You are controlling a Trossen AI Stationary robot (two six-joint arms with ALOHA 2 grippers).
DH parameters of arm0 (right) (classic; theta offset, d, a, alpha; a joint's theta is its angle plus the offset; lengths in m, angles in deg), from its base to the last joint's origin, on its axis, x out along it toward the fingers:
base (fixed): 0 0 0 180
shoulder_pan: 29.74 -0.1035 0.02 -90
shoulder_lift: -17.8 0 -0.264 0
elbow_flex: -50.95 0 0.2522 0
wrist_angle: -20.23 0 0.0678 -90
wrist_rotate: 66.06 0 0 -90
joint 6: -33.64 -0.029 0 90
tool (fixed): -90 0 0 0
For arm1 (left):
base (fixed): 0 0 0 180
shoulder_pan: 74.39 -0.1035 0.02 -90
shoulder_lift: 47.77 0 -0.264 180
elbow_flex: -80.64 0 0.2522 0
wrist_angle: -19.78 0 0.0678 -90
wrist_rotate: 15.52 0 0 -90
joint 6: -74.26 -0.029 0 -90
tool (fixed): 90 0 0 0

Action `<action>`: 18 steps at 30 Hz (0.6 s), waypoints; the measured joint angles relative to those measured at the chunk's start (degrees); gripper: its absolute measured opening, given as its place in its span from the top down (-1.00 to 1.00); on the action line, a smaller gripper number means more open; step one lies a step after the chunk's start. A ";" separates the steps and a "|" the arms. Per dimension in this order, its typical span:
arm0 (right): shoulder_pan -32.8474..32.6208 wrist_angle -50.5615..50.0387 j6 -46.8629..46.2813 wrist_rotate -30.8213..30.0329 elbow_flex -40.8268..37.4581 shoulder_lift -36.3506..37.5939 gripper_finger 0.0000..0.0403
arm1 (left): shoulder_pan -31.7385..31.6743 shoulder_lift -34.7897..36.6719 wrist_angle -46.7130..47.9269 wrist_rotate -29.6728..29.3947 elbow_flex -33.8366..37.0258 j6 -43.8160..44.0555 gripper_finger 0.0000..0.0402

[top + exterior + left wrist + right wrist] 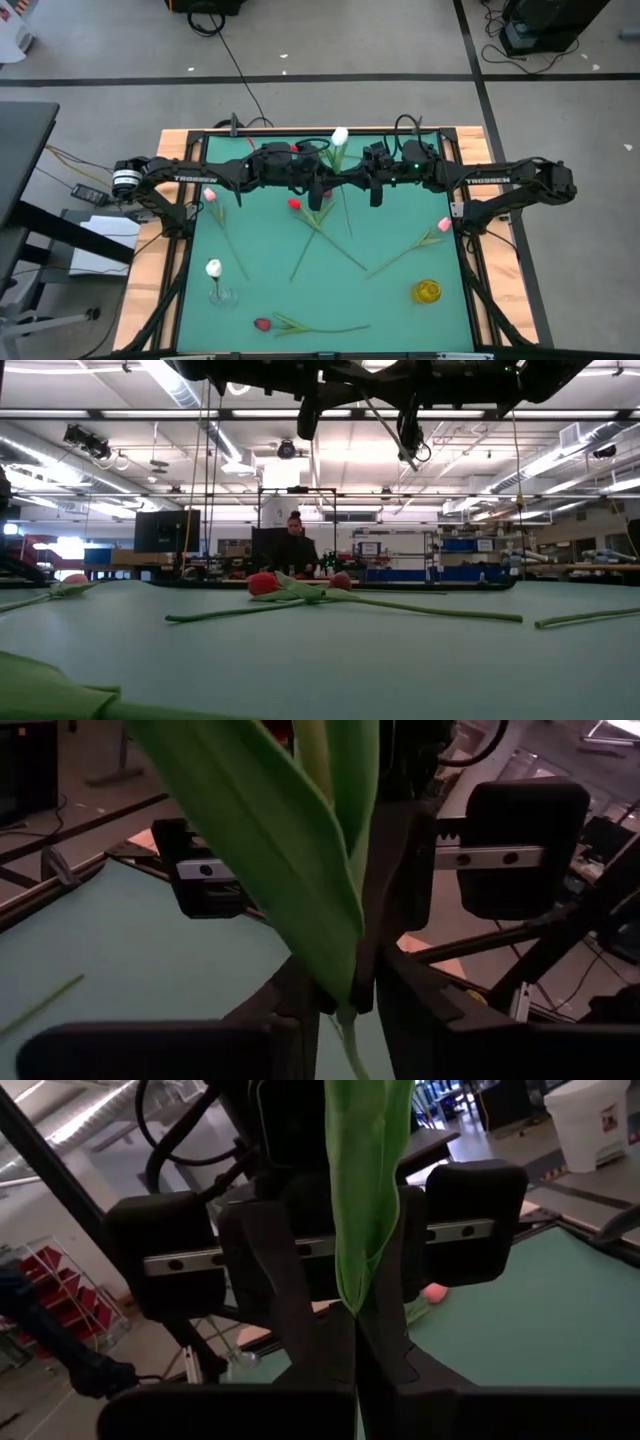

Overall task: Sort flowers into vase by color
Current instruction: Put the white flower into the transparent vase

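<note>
Both grippers meet high above the mat's middle: the right gripper [374, 190] clenches the white tulip's [340, 137] stem, and the left gripper is still part open around it. Below lie red tulips [264, 583], directly underneath; a yellow vase [427, 291] stands well apart.

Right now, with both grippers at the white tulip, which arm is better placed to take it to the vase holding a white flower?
Probably left: the clear vase stands on the left arm's side of the table, away from the right arm.
</note>
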 joint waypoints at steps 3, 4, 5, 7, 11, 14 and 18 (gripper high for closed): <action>0.32 1.57 -0.52 -0.21 -0.09 -0.02 0.97 | 0.00 0.02 -0.17 0.58 -0.03 0.08 0.51; 0.47 2.36 -0.81 -0.21 -0.09 -0.04 0.97 | 0.06 0.02 -0.43 0.57 -0.09 0.07 0.46; 0.64 3.12 -0.93 -0.21 -0.11 -0.07 0.97 | 0.13 0.04 -0.56 0.57 -0.16 0.07 0.40; 1.02 4.64 -1.03 0.47 0.07 -0.05 0.96 | 0.27 -0.02 0.05 0.97 -0.07 0.05 0.29; 1.22 5.33 -1.78 1.29 0.08 -0.06 0.96 | 0.37 -0.21 -0.01 1.18 0.10 0.24 0.18; 1.23 8.40 -2.08 1.91 0.09 0.04 0.96 | 0.33 -0.07 -0.64 1.12 0.00 0.71 0.17; 1.38 7.53 -2.08 2.04 0.06 -0.04 0.96 | 0.27 -0.07 -2.12 1.23 0.02 1.06 0.19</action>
